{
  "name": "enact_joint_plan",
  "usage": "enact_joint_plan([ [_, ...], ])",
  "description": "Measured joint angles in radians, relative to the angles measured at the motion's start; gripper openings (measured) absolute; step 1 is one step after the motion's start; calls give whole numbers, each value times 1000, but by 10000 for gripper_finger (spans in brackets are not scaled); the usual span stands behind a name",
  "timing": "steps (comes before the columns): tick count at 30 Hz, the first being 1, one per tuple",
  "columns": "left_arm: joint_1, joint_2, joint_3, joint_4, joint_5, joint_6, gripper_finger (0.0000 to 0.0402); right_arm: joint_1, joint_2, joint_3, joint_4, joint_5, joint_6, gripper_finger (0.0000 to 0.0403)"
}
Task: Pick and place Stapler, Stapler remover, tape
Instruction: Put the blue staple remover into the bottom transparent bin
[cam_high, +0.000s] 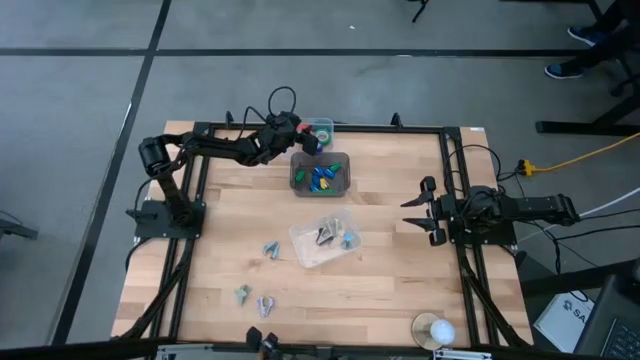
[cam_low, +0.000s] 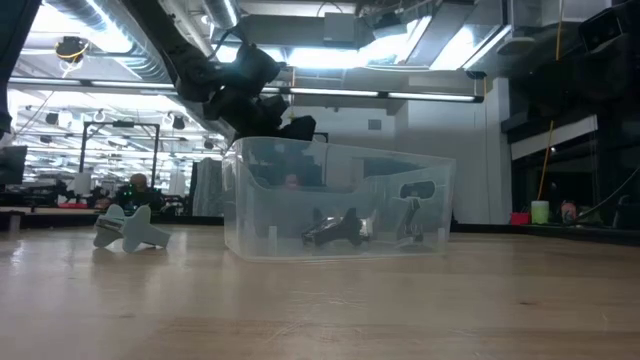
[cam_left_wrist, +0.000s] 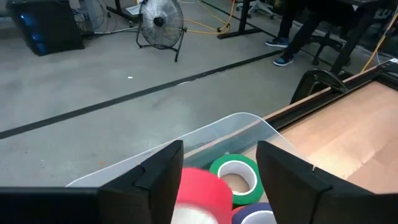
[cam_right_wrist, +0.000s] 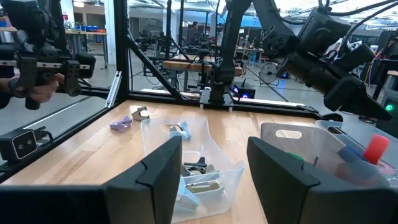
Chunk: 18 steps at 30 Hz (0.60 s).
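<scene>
My left gripper (cam_left_wrist: 214, 180): spread open over the bin (cam_high: 319, 127) at the table's (cam_high: 400, 290) far edge.
Red tape (cam_left_wrist: 202, 196): looks light, stiff, slick; I'd pinch across its rim.

Tape rolls (cam_left_wrist: 233, 177) and bin wall (cam_left_wrist: 249, 124) close under the left gripper's (cam_left_wrist: 217, 180) spread fingers (cam_left_wrist: 163, 174); bare tabletop (cam_left_wrist: 360, 130) beside.
</scene>
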Motion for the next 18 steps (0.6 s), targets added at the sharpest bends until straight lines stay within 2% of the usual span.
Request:
enact_joint_plan([
  [6,-2,-1,0,0,12,0,207,0,0,0,0,0,0,187],
  [18,-17,-11,0,-3,104,36,207,0,0,0,0,0,0,187],
])
